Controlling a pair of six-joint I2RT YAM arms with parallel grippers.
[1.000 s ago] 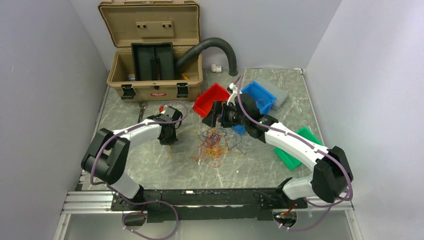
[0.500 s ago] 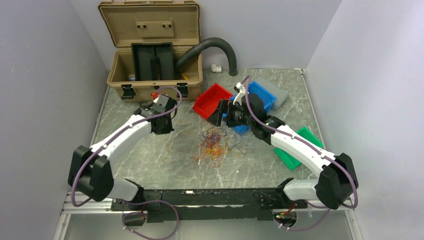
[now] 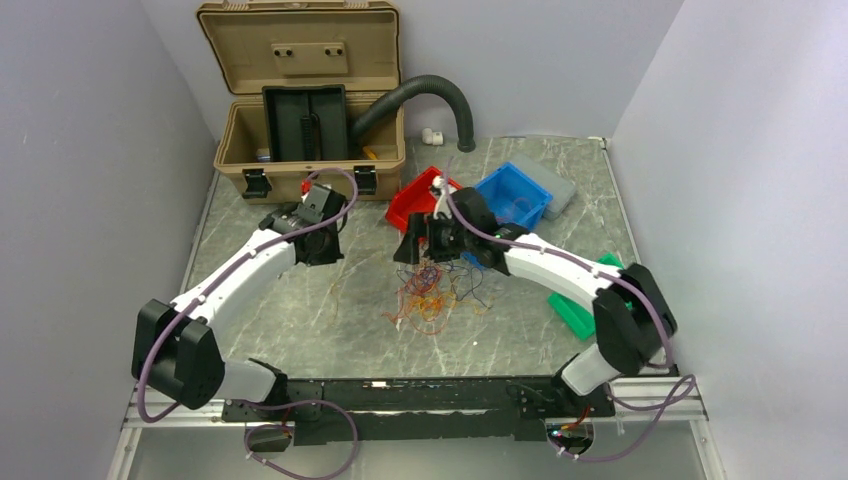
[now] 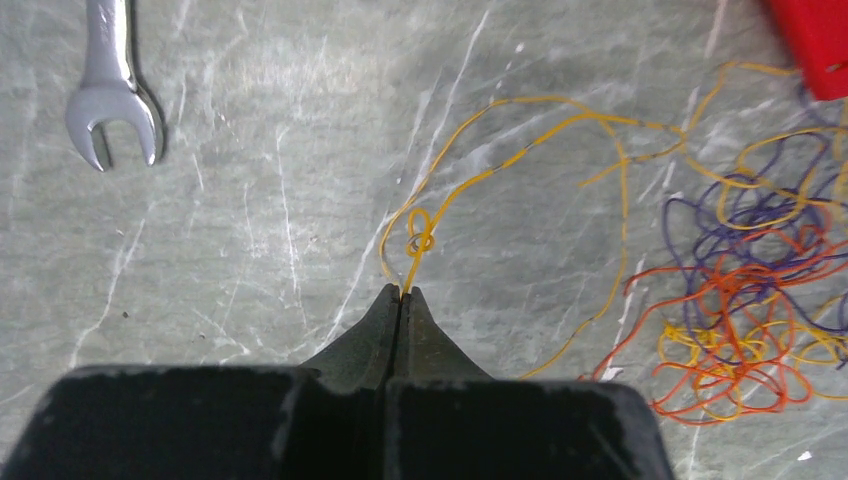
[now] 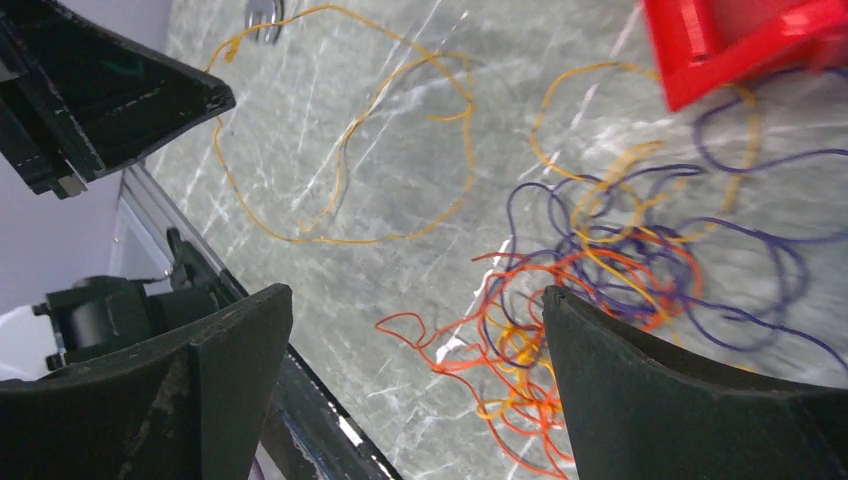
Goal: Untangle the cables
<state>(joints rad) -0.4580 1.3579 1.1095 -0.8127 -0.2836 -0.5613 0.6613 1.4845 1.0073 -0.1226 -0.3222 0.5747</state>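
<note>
Left jaws clamp thin orange-yellow wire (image 4: 520,155) hanging in loops, separate from loose multicolour wire tangle (image 3: 430,292). Right jaws gape empty above it.

The grey desk (image 3: 300,320) carries a tan case (image 3: 310,178) far left, a red bin (image 3: 410,205), a blue bin (image 3: 530,182), and the cables (image 3: 430,295) in the middle.
</note>
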